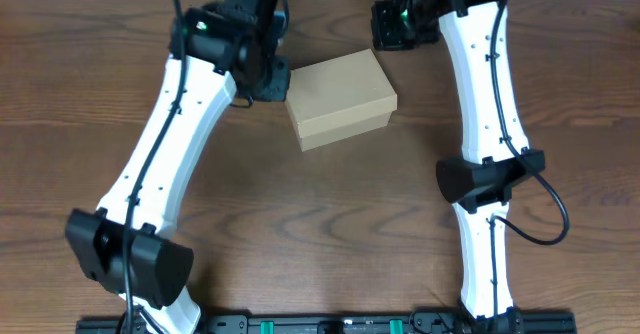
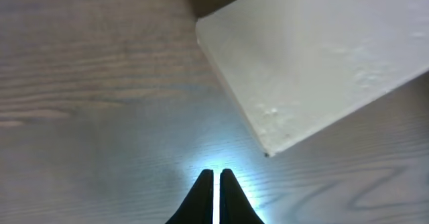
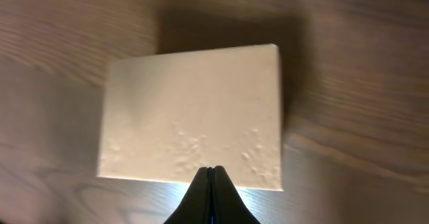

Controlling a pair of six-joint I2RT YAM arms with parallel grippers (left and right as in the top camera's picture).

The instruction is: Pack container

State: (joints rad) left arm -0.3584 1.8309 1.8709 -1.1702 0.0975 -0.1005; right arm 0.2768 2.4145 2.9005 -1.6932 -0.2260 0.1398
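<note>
The container (image 1: pixel 341 98) is a plain brown cardboard box with its lid shut, lying at the back middle of the table. It shows pale in the left wrist view (image 2: pixel 315 56) and in the right wrist view (image 3: pixel 194 120). My left gripper (image 2: pixel 216 177) is shut and empty, just left of the box's near corner, above bare wood. My right gripper (image 3: pixel 211 172) is shut and empty, its tips over the near edge of the box lid. In the overhead view the left wrist (image 1: pixel 262 74) is beside the box's left end and the right wrist (image 1: pixel 400 24) is behind its right end.
The brown wooden table (image 1: pixel 330 214) carries only the box. Both white arms reach in from the front edge, the left arm (image 1: pixel 165 149) and the right arm (image 1: pixel 485 124). A black rail (image 1: pixel 320 324) runs along the front.
</note>
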